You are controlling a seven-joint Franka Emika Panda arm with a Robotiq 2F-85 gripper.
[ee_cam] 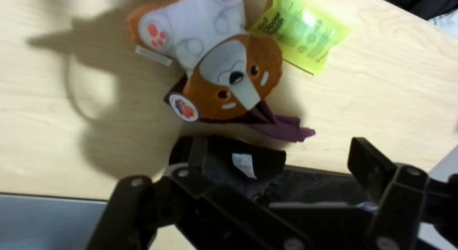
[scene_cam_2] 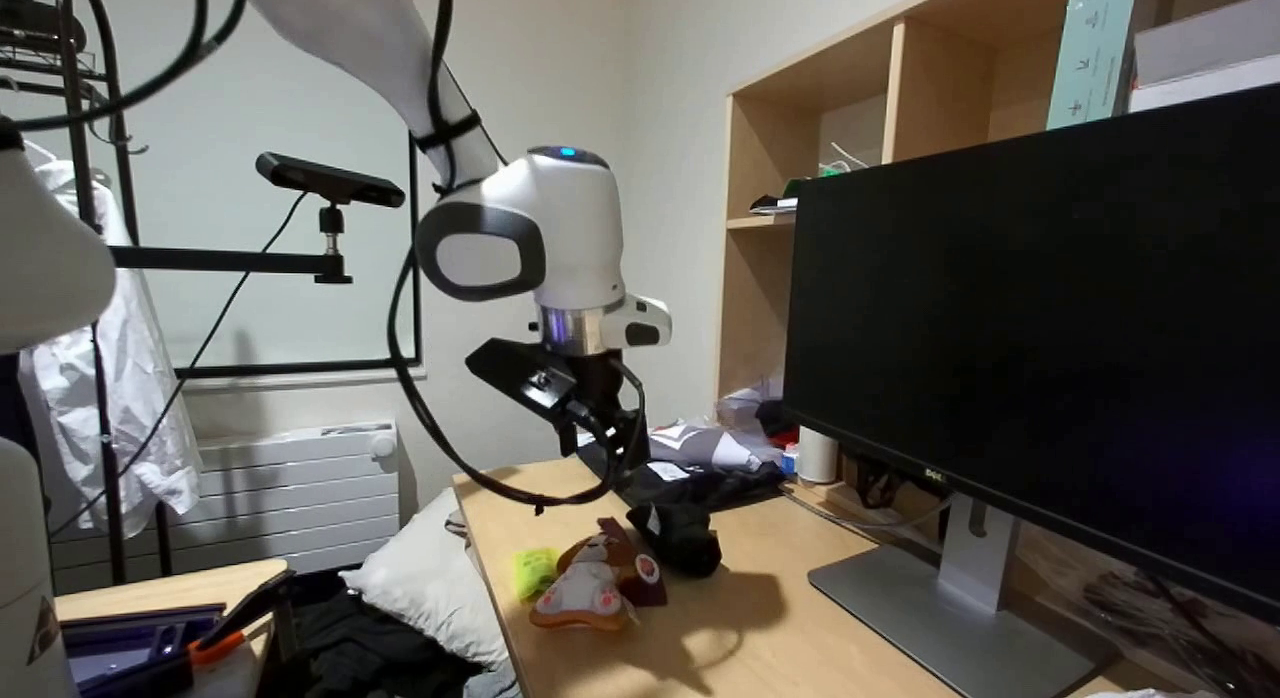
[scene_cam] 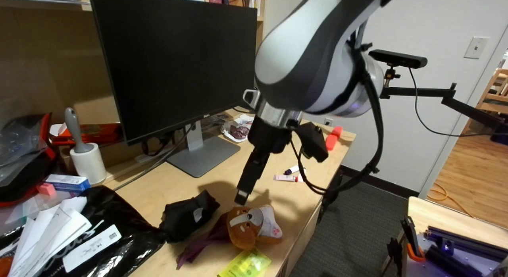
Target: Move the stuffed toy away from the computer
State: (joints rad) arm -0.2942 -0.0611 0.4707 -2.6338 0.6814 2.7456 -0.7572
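The stuffed toy (scene_cam: 243, 229) is an orange-brown dog with a pale whitish-grey belly and a purple cape. It lies on the desk near its front edge, also seen in an exterior view (scene_cam_2: 590, 586) and at the top of the wrist view (ee_cam: 218, 71). The computer (scene_cam: 174, 66) is a large black monitor on a grey stand behind the toy; it also shows in an exterior view (scene_cam_2: 1040, 348). My gripper (scene_cam: 242, 195) points down above the desk, close to the toy and apart from it. In the wrist view my gripper (ee_cam: 281, 155) has its fingers wide apart, with nothing held.
A black cloth item (scene_cam: 188, 215) lies beside the toy on the monitor side. A yellow-green packet (scene_cam: 248, 264) lies by the toy at the desk edge. A black plastic bag with papers (scene_cam: 107, 237) covers one desk end. Small tubes (scene_cam: 285, 177) and a red object (scene_cam: 333, 138) lie toward the other end.
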